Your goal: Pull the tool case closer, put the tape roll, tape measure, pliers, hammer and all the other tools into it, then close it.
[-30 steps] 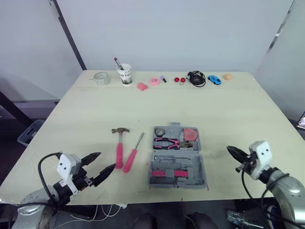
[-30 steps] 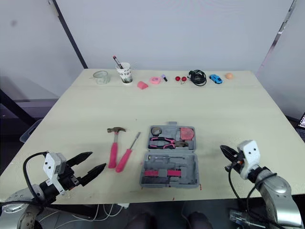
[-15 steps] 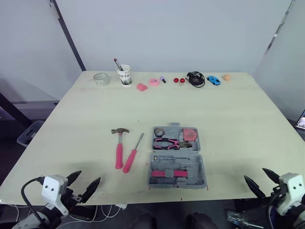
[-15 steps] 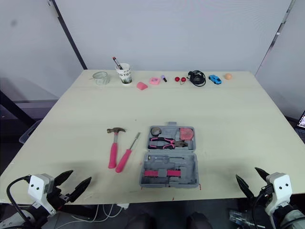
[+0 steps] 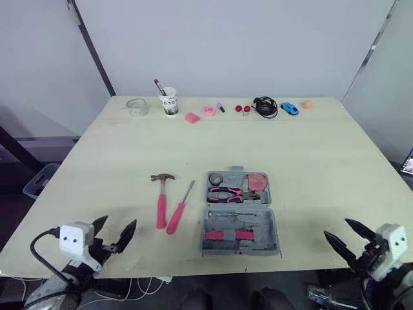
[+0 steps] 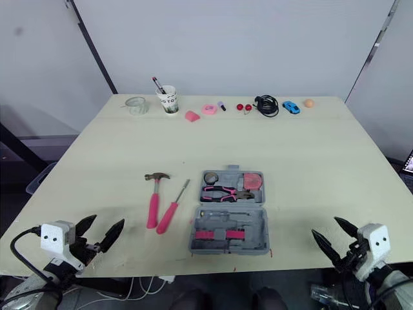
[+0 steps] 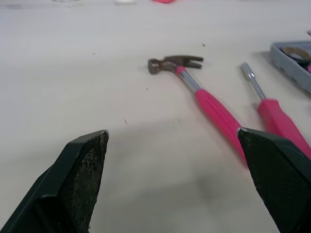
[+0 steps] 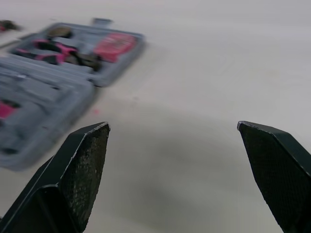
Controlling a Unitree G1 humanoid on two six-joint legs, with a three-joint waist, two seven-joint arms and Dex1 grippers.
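The grey tool case [image 5: 240,213] lies open near the table's front edge. Its far half holds a tape roll [image 5: 216,178], pink-handled pliers [image 5: 226,192] and a pink tape measure [image 5: 257,181]. Left of the case, a pink-handled hammer [image 5: 161,197] and a screwdriver [image 5: 179,208] lie on the table. My left gripper [image 5: 115,229] is open at the front left edge, short of the hammer [image 7: 194,82], with nothing between its fingers. My right gripper [image 5: 336,228] is open at the front right edge, to the right of the case [image 8: 53,63], and holds nothing.
Along the far edge stand a glass bowl [image 5: 137,106], a paper cup with pens [image 5: 168,101], small pink items [image 5: 208,110], a black cable [image 5: 266,105], a blue toy car [image 5: 290,108] and an orange ball [image 5: 308,104]. The table [image 5: 310,155] ends just behind both grippers' fingers.
Both arms dropped back from the table toward its front edge, then rose slightly. The right gripper went from shut to open. The tools and the case have not moved.
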